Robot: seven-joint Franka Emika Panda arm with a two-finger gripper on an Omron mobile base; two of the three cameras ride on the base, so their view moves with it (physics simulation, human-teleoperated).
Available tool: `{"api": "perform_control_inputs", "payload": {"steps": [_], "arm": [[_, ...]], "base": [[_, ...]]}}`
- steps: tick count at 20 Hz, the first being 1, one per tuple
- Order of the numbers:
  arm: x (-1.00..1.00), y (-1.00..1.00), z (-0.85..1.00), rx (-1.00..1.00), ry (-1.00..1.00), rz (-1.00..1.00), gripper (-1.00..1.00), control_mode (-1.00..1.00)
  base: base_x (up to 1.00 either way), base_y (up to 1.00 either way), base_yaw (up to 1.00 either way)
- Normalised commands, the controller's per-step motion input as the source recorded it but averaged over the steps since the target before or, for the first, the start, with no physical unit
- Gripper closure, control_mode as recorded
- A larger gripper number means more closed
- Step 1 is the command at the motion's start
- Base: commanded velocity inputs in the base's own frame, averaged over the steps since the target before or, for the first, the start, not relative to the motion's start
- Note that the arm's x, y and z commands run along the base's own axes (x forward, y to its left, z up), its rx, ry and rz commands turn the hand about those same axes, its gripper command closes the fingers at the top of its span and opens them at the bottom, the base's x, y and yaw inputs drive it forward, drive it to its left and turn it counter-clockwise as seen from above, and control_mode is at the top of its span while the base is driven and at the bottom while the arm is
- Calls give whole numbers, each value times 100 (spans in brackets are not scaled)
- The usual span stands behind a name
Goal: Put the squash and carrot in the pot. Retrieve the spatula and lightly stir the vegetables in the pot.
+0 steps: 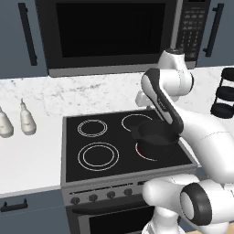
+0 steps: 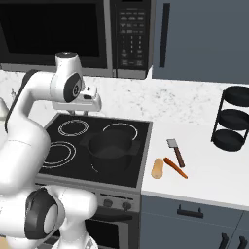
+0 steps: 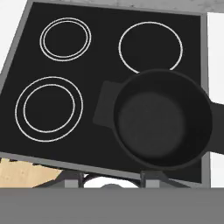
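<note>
A home kitchen: a black four-ring cooktop (image 1: 123, 141) sits in a white marble surface (image 2: 204, 160), a built-in microwave (image 1: 114, 34) at twelve o'clock above it, grey cabinets (image 2: 204, 39) alongside.

Even, bright rendered light is seen throughout; shadows are faint, no glare or blur is observed, and edges stay sharp.

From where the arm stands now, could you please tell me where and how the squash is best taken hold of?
Grip the squash across its middle, coming straight down from above. It lies flat on the counter with its length running front to back, so the fingers should probably close across its narrow width. The carrot lies close on its right, so go carefully there.
</note>
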Motion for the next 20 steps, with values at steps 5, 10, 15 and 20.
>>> {"api": "perform_control_inputs", "payload": {"steps": [5, 10, 15, 20], "arm": [[-8, -49, -5, 0, 0, -1, -100, -100], [-6, -100, -27, 0, 0, -6, -100, -100], [0, -100, -41, 0, 2, -10, -100, -100], [-10, -100, -46, 0, 0, -8, -100, -100]], "base": [[0, 0, 0], [0, 0, 0], [0, 0, 0], [0, 0, 0]]}}
